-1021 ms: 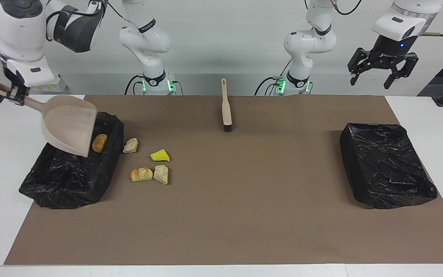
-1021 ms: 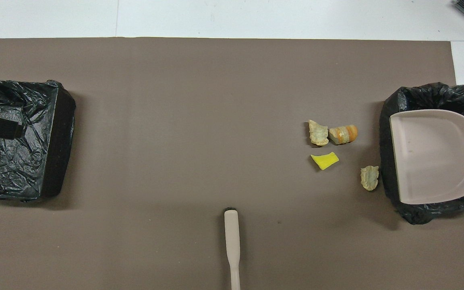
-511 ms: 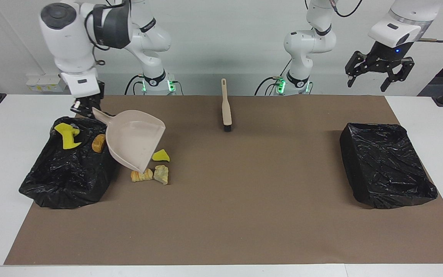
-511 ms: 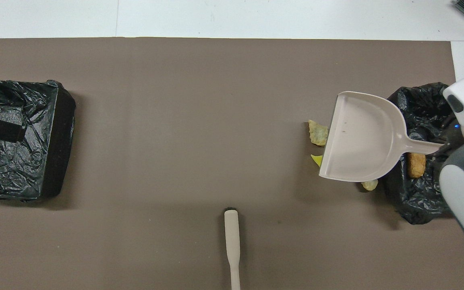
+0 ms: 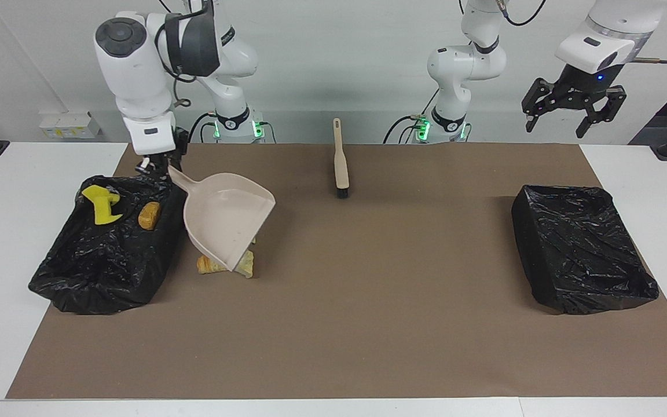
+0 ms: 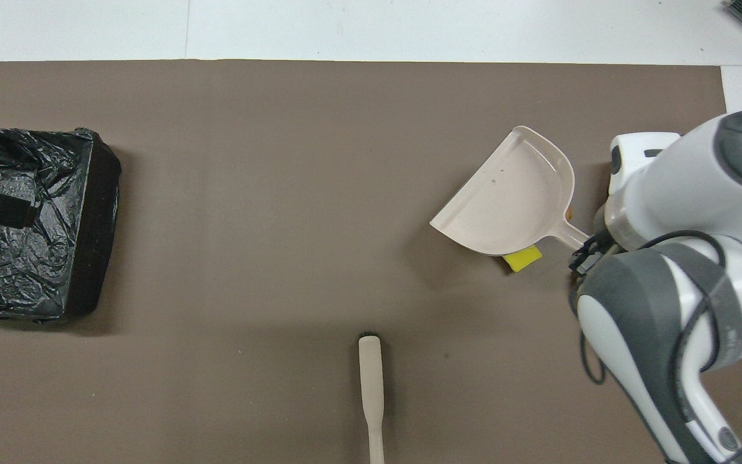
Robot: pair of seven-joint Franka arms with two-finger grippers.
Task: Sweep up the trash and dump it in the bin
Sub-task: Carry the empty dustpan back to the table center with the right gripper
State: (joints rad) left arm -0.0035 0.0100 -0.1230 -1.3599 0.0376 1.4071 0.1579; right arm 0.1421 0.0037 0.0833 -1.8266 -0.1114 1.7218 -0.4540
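Small yellow and tan trash scraps [image 5: 244,264] are lying beside the black-lined bin [image 5: 107,260], under the beige plastic dustpan [image 5: 226,220], apparently pinched by the right gripper [image 5: 157,165]. The left gripper [image 5: 568,110] is waiting, jaws spread.

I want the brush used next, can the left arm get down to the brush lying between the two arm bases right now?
Probably yes. The left gripper is open, holds nothing and hangs above its own end of the table. The brush lies alone on the mat with bare surface around it, and the right gripper holds the dustpan well away.
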